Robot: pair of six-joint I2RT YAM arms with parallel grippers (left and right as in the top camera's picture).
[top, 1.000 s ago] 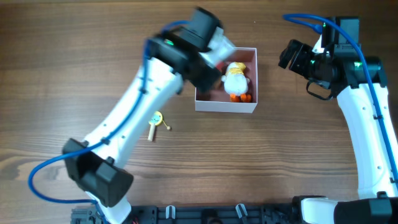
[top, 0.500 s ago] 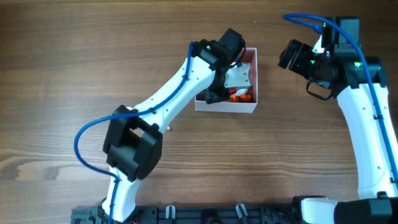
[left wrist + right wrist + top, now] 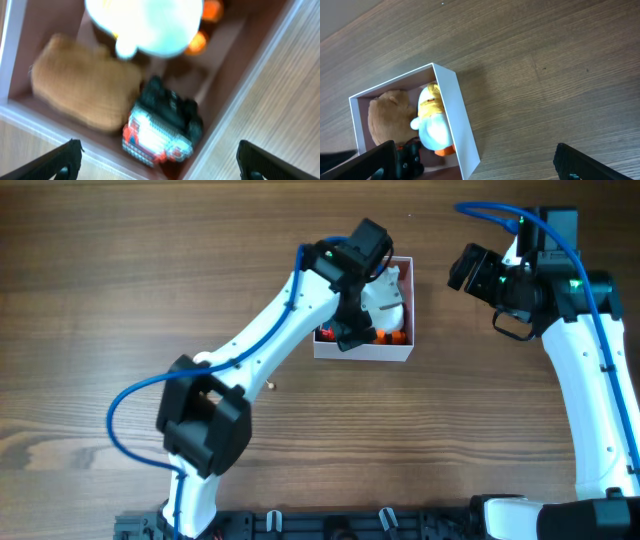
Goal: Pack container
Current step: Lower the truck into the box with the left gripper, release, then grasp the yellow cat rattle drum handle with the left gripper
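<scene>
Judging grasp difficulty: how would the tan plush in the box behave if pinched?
The tan plush looks soft, so it would probably squash, not resist. Being stuffed fabric, likely light. Tucked into the container corner, it seems unlikely to roll.

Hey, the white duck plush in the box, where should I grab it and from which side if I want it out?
Probably its round white belly, from straight above. The duck lies between the wall of the container and the brown plush, so side approaches look blocked, and the soft bulging body offers something to pinch.
</scene>
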